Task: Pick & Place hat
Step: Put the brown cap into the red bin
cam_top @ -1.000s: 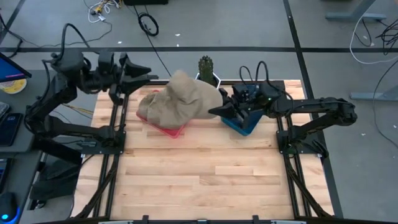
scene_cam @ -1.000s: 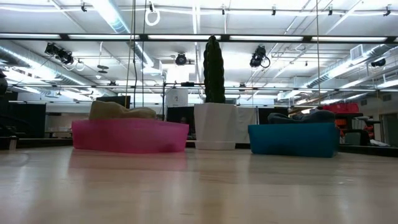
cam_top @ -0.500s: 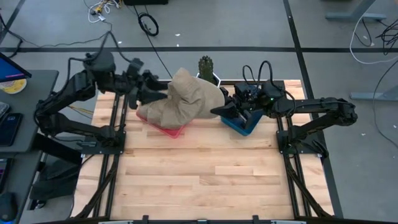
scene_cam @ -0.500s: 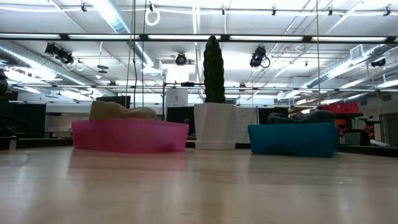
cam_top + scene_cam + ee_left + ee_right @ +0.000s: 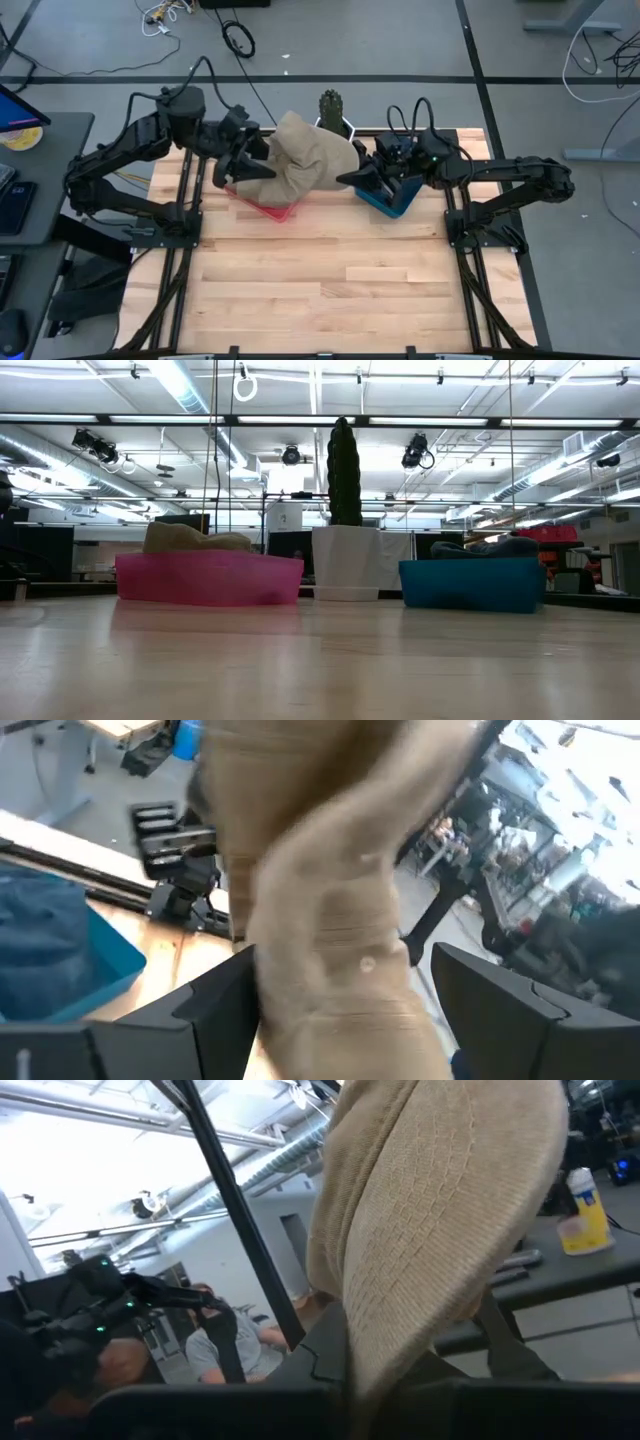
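A tan knit hat (image 5: 305, 160) hangs bunched over the pink bin (image 5: 268, 207) at the table's far side. My right gripper (image 5: 345, 179) comes from the right and is shut on the hat's right edge. My left gripper (image 5: 258, 170) is at the hat's left side, open. In the left wrist view the hat (image 5: 330, 920) lies between its two fingers. In the low view a tan lump (image 5: 190, 538) shows above the pink bin's rim (image 5: 208, 578). Whether it is this hat, I cannot tell. Neither gripper shows there. My right gripper (image 5: 350, 1370) pinches the hat's right edge (image 5: 385, 1345) between its two fingers, coming about level from the table's right side. The knit cloth rises bunched beyond the fingers. One layer or several, I cannot tell. My left gripper (image 5: 340, 965) has a finger (image 5: 215, 1010) on each side of the hat's left part. Whether they touch it, I cannot tell.
A blue bin (image 5: 388, 197) with dark contents sits under my right arm, right of the pink bin. A white pot with a cactus (image 5: 331, 107) stands at the far edge between the bins. The near half of the wooden table (image 5: 320, 290) has free room.
My left arm has swung from beyond the table's far left corner toward the right and has brought its open gripper up to the hat's left side. The right gripper has held the hat in place, and the hat's left part has shifted slightly.
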`<state>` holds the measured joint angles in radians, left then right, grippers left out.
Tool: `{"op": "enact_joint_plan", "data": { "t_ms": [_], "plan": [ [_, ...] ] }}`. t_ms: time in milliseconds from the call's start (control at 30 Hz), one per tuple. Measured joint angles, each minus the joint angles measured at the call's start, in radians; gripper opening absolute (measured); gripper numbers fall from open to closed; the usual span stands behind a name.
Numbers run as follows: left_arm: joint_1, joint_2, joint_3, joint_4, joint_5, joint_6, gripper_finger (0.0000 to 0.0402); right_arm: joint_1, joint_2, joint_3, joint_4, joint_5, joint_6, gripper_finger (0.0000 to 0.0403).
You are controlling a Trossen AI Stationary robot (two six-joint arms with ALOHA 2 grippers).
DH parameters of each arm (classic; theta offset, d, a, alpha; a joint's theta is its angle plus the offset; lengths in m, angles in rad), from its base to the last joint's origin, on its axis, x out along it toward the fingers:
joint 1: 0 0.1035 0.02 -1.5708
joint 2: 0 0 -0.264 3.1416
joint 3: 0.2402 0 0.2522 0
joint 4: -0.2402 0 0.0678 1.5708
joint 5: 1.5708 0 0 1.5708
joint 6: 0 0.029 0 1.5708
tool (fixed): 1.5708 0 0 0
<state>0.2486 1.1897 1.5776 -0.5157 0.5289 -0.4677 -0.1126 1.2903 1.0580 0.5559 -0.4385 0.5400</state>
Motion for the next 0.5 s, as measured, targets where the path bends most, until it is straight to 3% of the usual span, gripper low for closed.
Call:
{"op": "enact_joint_plan", "data": {
  "t_ms": [233,500],
  "plan": [
    [-0.007,0.0,0.0,0.046,0.002,0.043,0.0259,-0.018,0.0,0.0,-0.059,0.001,-0.004,0.0006],
    [-0.007,0.001,0.0,0.041,0.002,0.059,0.0125,-0.031,0.0,0.0,-0.063,0.0,-0.015,0.0006]
  ]
}}
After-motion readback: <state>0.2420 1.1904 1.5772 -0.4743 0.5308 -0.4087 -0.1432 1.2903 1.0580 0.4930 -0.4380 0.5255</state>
